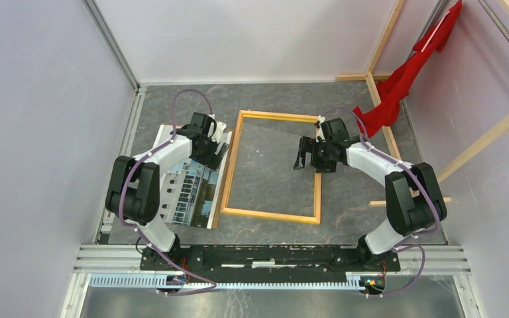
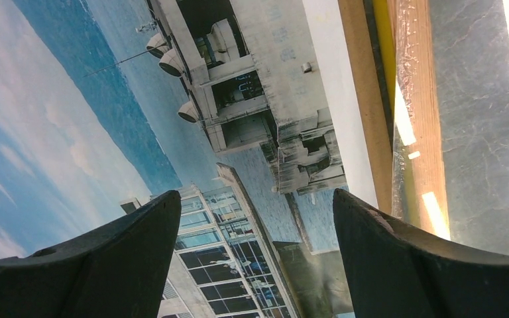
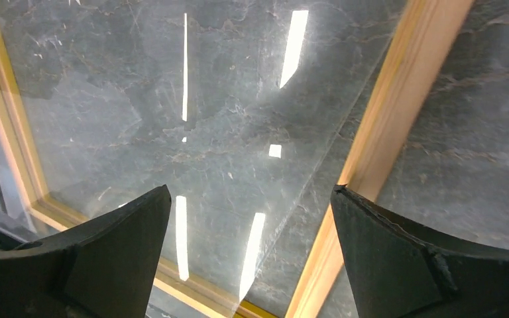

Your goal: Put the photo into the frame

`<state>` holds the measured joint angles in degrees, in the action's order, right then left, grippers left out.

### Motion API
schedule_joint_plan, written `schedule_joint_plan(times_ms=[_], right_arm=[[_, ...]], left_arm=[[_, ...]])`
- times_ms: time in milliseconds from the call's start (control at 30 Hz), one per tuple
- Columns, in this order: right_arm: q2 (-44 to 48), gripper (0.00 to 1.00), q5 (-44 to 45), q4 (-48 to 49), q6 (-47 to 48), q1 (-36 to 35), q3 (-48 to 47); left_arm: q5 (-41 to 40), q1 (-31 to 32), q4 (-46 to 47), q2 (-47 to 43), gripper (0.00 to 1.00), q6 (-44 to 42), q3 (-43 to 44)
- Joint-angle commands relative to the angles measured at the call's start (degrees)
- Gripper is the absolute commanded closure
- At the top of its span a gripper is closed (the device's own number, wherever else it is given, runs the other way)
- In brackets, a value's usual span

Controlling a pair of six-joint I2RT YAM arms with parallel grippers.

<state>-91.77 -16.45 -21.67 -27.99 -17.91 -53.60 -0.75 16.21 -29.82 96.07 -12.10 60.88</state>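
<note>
Left pincer (image 1: 217, 151) hovers released over the photo (image 1: 189, 189), lying face-up left of centre beside the frame (image 1: 272, 215); right pincer (image 1: 302, 161) gapes empty over the frame. Best pinch the photo's edge squarely.

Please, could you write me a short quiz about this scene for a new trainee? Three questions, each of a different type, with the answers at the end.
1. True or false: the photo lies inside the frame.
2. In the top view, where is the photo relative to the frame? A) to its left B) to its right C) beyond its far rail
3. Fill in: the left gripper and the right gripper both stand ____, holding nothing.

Key: 1 false; 2 A; 3 open.
</note>
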Motion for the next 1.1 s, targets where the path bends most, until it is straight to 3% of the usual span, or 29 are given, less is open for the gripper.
schedule_joint_plan(times_ms=[0,433,1067], right_arm=[[5.6,0.02,7.1,-5.8,2.1,-1.5,-2.4],[18.5,0.06,-3.4,5.0,-9.4,-3.3,16.3],[15.0,0.21,-8.8,19.8,-18.1,-7.1,27.5]], left_arm=[[-0.8,0.1,1.8,-0.7,0.09,-2.7,-0.1],[-0.9,0.1,2.2,-0.6,0.10,-2.8,0.0],[-0.2,0.7,3.5,0.2,0.10,-2.7,-1.1]])
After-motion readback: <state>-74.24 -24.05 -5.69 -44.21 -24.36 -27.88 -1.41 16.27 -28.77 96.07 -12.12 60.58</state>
